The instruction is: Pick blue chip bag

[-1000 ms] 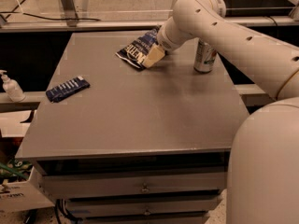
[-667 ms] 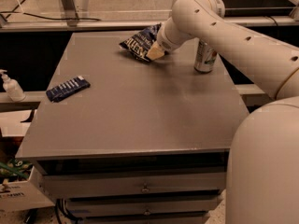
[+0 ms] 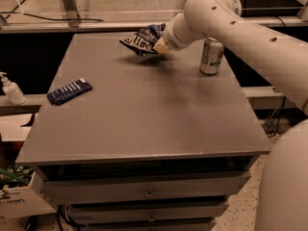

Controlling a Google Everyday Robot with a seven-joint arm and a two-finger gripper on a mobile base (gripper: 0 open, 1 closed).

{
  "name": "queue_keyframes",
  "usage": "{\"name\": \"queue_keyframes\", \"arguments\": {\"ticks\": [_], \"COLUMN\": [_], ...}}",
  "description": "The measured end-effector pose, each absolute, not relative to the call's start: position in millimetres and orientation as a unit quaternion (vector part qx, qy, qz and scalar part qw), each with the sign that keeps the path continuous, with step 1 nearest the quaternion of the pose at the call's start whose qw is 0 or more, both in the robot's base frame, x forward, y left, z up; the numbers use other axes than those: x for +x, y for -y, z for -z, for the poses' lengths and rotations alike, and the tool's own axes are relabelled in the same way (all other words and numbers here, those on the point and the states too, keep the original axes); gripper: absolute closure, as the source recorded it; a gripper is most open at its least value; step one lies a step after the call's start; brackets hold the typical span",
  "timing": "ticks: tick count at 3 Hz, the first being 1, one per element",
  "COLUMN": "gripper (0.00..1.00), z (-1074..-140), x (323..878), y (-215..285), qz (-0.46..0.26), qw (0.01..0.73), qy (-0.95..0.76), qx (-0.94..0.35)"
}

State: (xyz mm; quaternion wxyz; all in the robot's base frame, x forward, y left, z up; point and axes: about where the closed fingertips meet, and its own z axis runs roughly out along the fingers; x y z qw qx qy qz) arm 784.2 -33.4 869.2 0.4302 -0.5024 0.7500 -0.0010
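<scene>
The blue chip bag [image 3: 143, 39] is a crinkled navy foil bag with white lettering. It hangs tilted above the far part of the grey table [image 3: 144, 109], with its shadow on the top below it. My gripper [image 3: 159, 45] is at the bag's right end, shut on it, with the white arm reaching in from the right. The fingertips are visible between the bag and the wrist.
A soda can [image 3: 211, 56] stands upright right of the gripper near the table's far right edge. A flat dark-blue packet with white stripes [image 3: 69, 91] lies near the left edge. A white pump bottle [image 3: 10, 90] stands off the table at left. Drawers sit under the top.
The bag has gone up off the table with the gripper and now hangs higher and tilted. The can and the striped packet have not moved.
</scene>
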Motion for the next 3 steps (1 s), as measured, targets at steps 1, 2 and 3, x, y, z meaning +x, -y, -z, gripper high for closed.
{"name": "queue_keyframes", "arguments": {"ticks": [1, 2, 3], "gripper": [1.0, 1.0, 1.0], "z": [-894, -909, -923], "x": [760, 732, 701], "y": [26, 16, 0], "qz": [-0.023, -0.056, -0.097], "qw": [0.461, 0.482, 0.499], "qy": [-0.734, -0.719, -0.699], "qx": [-0.498, -0.497, -0.502]}}
